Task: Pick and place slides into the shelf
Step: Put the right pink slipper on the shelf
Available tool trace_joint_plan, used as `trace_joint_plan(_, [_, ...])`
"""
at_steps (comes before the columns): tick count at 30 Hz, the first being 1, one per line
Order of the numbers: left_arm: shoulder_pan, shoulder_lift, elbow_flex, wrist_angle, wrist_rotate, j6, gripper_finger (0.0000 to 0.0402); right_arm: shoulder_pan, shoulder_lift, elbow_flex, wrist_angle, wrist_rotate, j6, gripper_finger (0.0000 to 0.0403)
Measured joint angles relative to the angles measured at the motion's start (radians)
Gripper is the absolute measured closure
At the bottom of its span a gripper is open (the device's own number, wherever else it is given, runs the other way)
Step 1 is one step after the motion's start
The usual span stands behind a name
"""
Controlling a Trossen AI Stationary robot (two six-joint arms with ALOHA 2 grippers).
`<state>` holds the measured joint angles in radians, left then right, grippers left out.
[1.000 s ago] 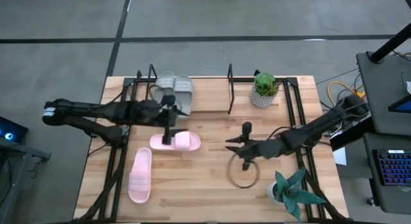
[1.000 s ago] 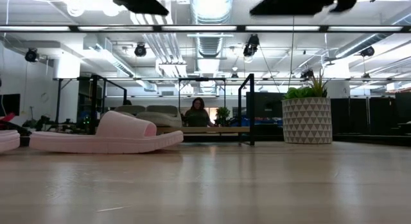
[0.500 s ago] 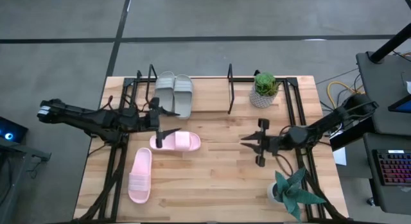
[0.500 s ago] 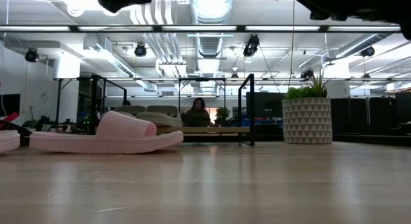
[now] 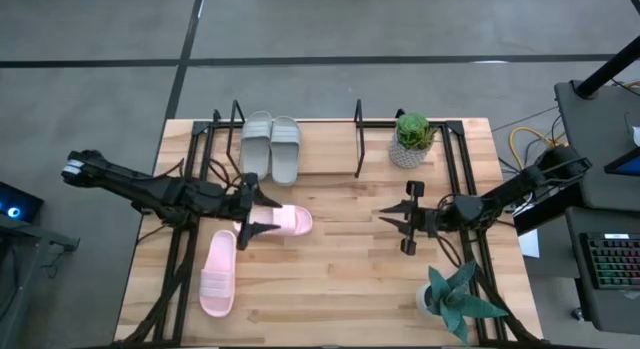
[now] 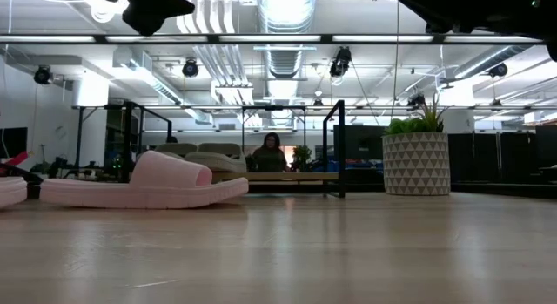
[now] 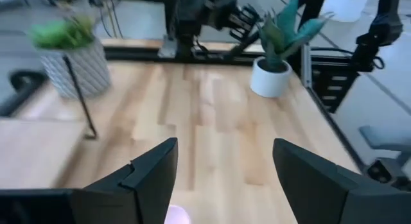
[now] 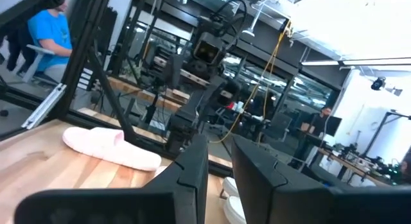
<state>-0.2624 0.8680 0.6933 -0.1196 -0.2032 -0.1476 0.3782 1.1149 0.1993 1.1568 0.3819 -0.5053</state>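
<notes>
Two grey slides (image 5: pixel 272 145) lie side by side on the left part of the shelf (image 5: pixel 330 161), a black wire rack with a wood base at the far edge. One pink slide (image 5: pixel 281 221) lies sole-down mid-table, the other (image 5: pixel 218 272) nearer the left edge. My left gripper (image 5: pixel 256 213) hovers open above the left end of the mid-table pink slide; a sliver of pink (image 7: pixel 176 216) shows between its fingers. My right gripper (image 5: pixel 388 219) hangs over the table's right half, its fingers a narrow gap apart, pointing left. In the low view the mid-table pink slide (image 6: pixel 144 186) rests flat.
A plant in a patterned pot (image 5: pixel 411 139) stands right of the shelf, and a second plant in a white pot (image 5: pixel 452 299) stands at the near right corner. Black side rails (image 5: pixel 190 251) (image 5: pixel 462 189) run along both sides. A person (image 6: pixel 270 152) sits in the room behind.
My left gripper has drawn back from beside the shelf toward the left and near edges, ending over the left end of the mid-table pink slide. My right gripper has pulled back toward the right edge. The slides have stayed where they were.
</notes>
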Motion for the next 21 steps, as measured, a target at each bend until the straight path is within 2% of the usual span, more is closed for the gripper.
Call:
trace_joint_plan(6, [-0.054,0.036,0.000,-0.031,0.000,-0.142,0.0162,0.000,0.000,0.000,-0.002,0.005,0.000,0.0343])
trace_joint_plan(11, [-0.079,0.057,0.038,-0.147,-0.008,-0.280,0.0162,0.000,0.000,0.000,-0.001,0.008,-0.009,0.0343])
trace_joint_plan(21, [-0.119,0.079,0.060,-0.314,-0.008,-0.444,0.0162,0.000,0.000,0.007,0.000,0.011,-0.031,0.0342])
